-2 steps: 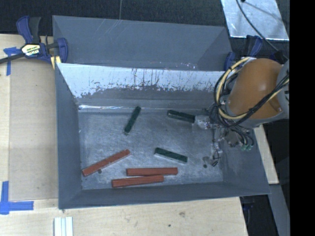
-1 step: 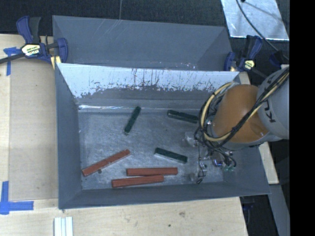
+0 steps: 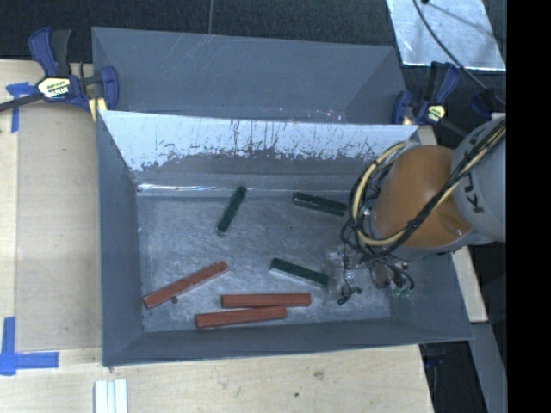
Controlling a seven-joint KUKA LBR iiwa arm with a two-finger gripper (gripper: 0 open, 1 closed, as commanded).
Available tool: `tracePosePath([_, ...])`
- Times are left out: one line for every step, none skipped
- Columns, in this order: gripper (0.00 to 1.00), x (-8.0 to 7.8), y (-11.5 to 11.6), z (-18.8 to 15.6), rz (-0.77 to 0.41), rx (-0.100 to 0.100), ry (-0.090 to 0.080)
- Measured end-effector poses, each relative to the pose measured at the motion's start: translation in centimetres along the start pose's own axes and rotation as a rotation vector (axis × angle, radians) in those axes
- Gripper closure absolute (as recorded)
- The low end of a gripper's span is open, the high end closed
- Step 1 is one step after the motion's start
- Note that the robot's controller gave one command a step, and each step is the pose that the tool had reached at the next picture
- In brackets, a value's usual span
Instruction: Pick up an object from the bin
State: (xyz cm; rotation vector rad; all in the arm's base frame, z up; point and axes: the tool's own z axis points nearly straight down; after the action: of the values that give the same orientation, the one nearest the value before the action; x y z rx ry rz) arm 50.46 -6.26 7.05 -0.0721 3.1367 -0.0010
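- Dark green short flat bar [image 3: 300,271] lies on the floor in the right half of the grey metal bin [image 3: 120,256], just left of the gripper [image 3: 348,289].
- Two more dark green bars lie farther back: one [image 3: 319,203] near the rear wall, one [image 3: 231,209] tilted near the middle.
- Three long red-brown bars lie along the front: an angled one [image 3: 185,285] at left, then two nearly parallel ones [image 3: 266,300] [image 3: 240,317]; the upper one's right end is near the gripper.
- The gripper hangs low over the floor beneath the arm's orange cover [image 3: 413,200]; whether it is open or closed cannot be told.
- The right sloping wall is close beside the gripper; bare floor lies in the middle of the bin.
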Motion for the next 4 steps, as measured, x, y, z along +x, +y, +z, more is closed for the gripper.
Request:
tracePosePath([1.0,-0.1,1.5,-10.9,-0.032,0.001,-0.007])
tracePosePath([1.0,0.2,-0.1,-9.9,0.373,0.001,0.003])
tracePosePath([0.0,0.2,-0.1,-9.9,0.37,0.001,0.003])
tracePosePath([0.0,0.3,6.5,0.2,0.155,-0.001,0.006])
